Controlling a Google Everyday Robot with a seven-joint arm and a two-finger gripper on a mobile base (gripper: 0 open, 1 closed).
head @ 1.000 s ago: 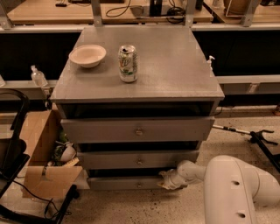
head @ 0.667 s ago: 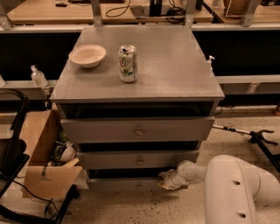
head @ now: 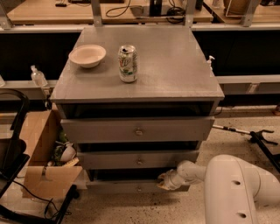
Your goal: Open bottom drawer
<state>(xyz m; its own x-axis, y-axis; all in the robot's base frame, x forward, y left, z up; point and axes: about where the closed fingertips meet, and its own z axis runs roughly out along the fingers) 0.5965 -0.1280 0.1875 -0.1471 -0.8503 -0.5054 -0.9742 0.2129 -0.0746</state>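
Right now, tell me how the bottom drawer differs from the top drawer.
The bottom drawer looks slimmer and narrower than the top drawer. The claw sits at the bottom drawer's right end; none nears the top drawer. Both are grey with a small centre knob.

A speckled floor (head: 238,124) runs to a wooden bench (head: 52,12) at the back. A cardboard box (head: 40,146) stands left of the grey cabinet (head: 175,70), the hand (head: 164,182) at its foot.
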